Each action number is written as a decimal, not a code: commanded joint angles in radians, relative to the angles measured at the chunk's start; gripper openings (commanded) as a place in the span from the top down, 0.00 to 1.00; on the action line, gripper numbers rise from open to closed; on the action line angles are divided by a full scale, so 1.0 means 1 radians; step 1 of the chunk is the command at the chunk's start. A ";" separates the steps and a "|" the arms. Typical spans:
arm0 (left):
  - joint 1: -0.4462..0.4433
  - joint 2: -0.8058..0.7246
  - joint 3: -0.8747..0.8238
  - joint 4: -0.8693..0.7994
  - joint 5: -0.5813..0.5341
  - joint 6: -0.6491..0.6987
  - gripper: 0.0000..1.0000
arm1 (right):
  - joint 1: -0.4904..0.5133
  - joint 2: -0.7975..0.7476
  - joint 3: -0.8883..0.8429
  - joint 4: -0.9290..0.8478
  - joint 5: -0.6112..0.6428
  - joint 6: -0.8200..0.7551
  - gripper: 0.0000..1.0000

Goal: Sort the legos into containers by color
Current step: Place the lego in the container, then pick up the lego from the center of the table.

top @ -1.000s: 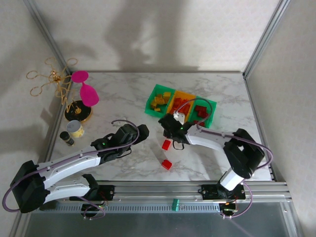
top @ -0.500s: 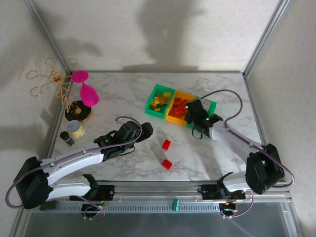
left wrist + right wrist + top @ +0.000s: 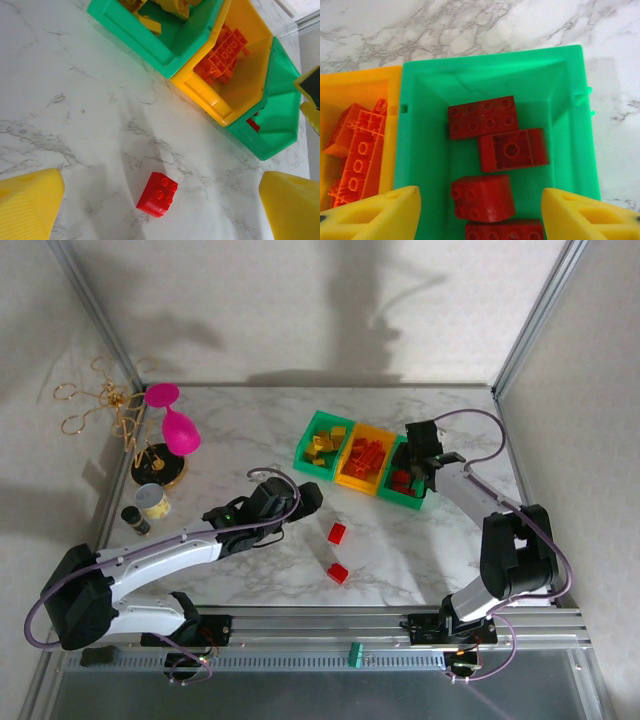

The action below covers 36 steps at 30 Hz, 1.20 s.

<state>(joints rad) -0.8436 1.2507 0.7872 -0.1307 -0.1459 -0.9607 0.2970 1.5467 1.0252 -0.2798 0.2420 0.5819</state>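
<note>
- One white marble-patterned tabletop (image 3: 250, 430) carries everything I'm working with.
- Toward its far right stands the row of three joined open plastic bins (image 3: 355, 483). There are yellow bricks (image 3: 322, 445) in the left green one, orange bricks (image 3: 362, 150) in the yellow middle one, and dark red bricks (image 3: 482, 117) in the right green bin (image 3: 570, 125).
- My right gripper (image 3: 417, 462) hangs over that right green bin, fingers spread with nothing between them.
- My left gripper (image 3: 306, 498) is spread wide and empty too, well above the marble and pointed toward the bins.
- Two small red plastic bricks lie loose on the marble on my side of the bins: the upper red brick (image 3: 337, 532) and the lower red brick (image 3: 339, 573).
- The upper one lies just ahead of the left gripper and slightly to its right. From the left wrist it looks centred between the fingers, near-square and skewed to their line, so I can't call a long axis.
- The left arm is clearly nearer, but I judge this pick is the right arm's job.
</note>
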 commanded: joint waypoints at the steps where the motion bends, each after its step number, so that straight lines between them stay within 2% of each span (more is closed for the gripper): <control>1: -0.012 0.006 0.031 0.013 0.015 0.029 0.00 | 0.008 -0.043 0.028 0.010 -0.060 -0.066 0.32; 6: -0.011 -0.006 0.017 -0.020 -0.016 0.029 0.00 | 0.061 -0.110 0.003 -0.044 -0.133 -0.100 0.27; 12: -0.012 -0.053 -0.025 -0.073 -0.045 0.009 0.00 | 0.229 -0.171 -0.040 -0.119 -0.146 -0.095 0.20; 20: -0.012 -0.140 -0.099 -0.140 -0.076 -0.031 0.00 | 0.476 -0.177 -0.112 -0.195 -0.090 0.131 0.14; 24: -0.012 -0.170 -0.146 -0.150 -0.090 -0.058 0.00 | 0.586 -0.140 -0.155 -0.165 -0.043 0.229 0.12; 29: -0.011 -0.205 -0.199 -0.127 -0.098 -0.092 0.00 | 0.645 -0.059 -0.183 -0.103 -0.044 0.288 0.11; 36: -0.011 -0.224 -0.195 -0.159 -0.128 -0.086 0.00 | 0.680 0.040 -0.134 -0.080 -0.003 0.293 0.19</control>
<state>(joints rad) -0.8494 1.0470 0.5926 -0.2497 -0.2222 -1.0191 0.9634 1.5661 0.8585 -0.3836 0.1879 0.8509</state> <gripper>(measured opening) 0.996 0.824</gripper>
